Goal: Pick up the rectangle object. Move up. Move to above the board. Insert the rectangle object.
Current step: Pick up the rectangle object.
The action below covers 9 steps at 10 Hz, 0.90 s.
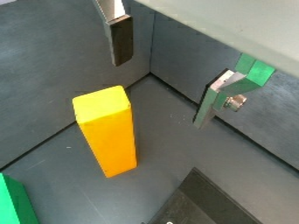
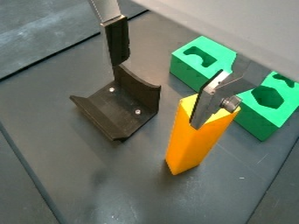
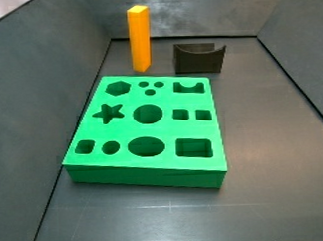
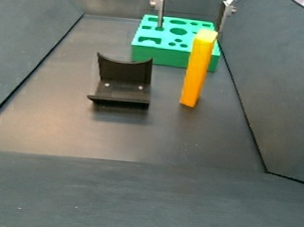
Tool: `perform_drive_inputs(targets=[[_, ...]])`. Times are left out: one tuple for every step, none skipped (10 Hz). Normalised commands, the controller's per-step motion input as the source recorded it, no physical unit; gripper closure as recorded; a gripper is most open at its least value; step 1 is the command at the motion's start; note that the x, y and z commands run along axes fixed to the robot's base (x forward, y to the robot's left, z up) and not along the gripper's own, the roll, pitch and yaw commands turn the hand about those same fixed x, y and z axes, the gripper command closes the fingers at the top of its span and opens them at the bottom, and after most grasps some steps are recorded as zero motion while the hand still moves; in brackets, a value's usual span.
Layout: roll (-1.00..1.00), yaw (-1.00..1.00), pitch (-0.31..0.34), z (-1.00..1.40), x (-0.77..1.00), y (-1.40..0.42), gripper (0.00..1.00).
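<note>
A: Where is the rectangle object seen?

B: Upright on the dark floor, well apart from the board. In a side view the block is placed behind the board's far edge, left of the fixture. In a side view it is placed in front of the board, with the fixture off to its left.

A: And the gripper?

B: The gripper is seen opened wide, nothing held. In a wrist view one finger is set above the fixture and one finger is overlapped with the block's top corner (actual contact cannot be told). The block is not seen centred between the fingers there.

A: Other wrist view?

B: The gripper is shown again spread wide, both fingers bare. The orange block is seen lower on the floor, not gripped. A finger and a finger are seen apart from it.

A: Anything seen of the gripper in the side views?

B: Only the two finger tips are caught at the top edge of a side view, over the board's far area. Nothing is seen between them.

A: Board state?

B: Flat on the floor, cut-outs (star, circles, squares, oval) all unfilled in a side view. Green parts are also caught in a wrist view.
</note>
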Motion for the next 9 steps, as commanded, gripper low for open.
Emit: perform_drive_inputs(targets=[[-0.03, 0.05, -0.037, -0.01, -0.07, 0.0, 0.0], [-0.04, 0.0, 0.0, 0.0, -0.03, 0.07, 0.0], [0.11, -0.65, -0.049, -0.4, -0.61, 0.14, 0.0], [0.09, -0.85, 0.006, 0.0, -0.18, -0.07, 0.0], [0.0, 0.0, 0.017, 0.12, 0.0, 0.13, 0.0], [-0.25, 0.0, 0.014, 0.1, -0.23, -0.07, 0.0], [-0.17, -0.27, -0.009, 0.15, -0.27, -0.16, 0.0], [-0.11, -0.01, -0.031, 0.04, -0.24, 0.0, 0.0], [-0.07, 0.26, 0.0, 0.0, -0.02, -0.01, 0.0]])
